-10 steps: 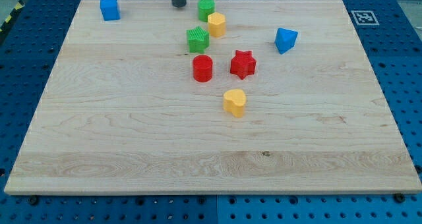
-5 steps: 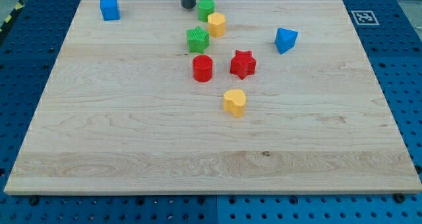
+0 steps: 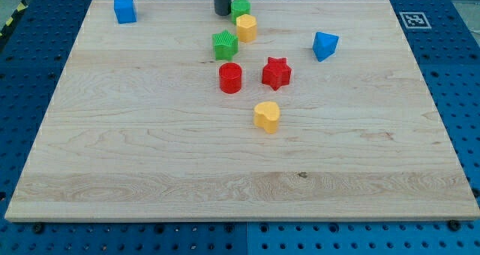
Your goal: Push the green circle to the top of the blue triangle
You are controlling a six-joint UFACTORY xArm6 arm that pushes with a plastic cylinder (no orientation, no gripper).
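My tip (image 3: 222, 13), the lower end of a straight dark rod that serves as the end effector, stands on the desk (image 3: 150, 150) at the view's top edge. It has no jaws to open or close, so it holds nothing. It sits just to the view's left of the green circle (image 3: 240, 7), so close that I cannot tell whether the two touch.

The green circle is a short upright cylinder with a flat round top and faintly ribbed sides, in matte bright green. The yellow block (image 3: 246, 28) lies against its lower right side; that one looks like a stubby many-sided prism. Below these and slightly left sits a green star (image 3: 224, 45) with ridged, notched sides. Further down are a red cylinder (image 3: 230, 77) and, to its right, a red star (image 3: 276, 73) with rounded points. Below them lies a yellow heart-shaped block (image 3: 266, 115).

The blue triangle (image 3: 325, 45) stands well apart from the green circle, toward the view's right and somewhat lower, with sharp edges and a sloping face. A blue cube (image 3: 124, 9) sits near the top left corner.

The desk is a pale wooden board with visible grain and a small dark knot. It rests on a blue perforated surface (image 3: 465, 97). A black-and-white marker (image 3: 412, 19) is at its top right corner.
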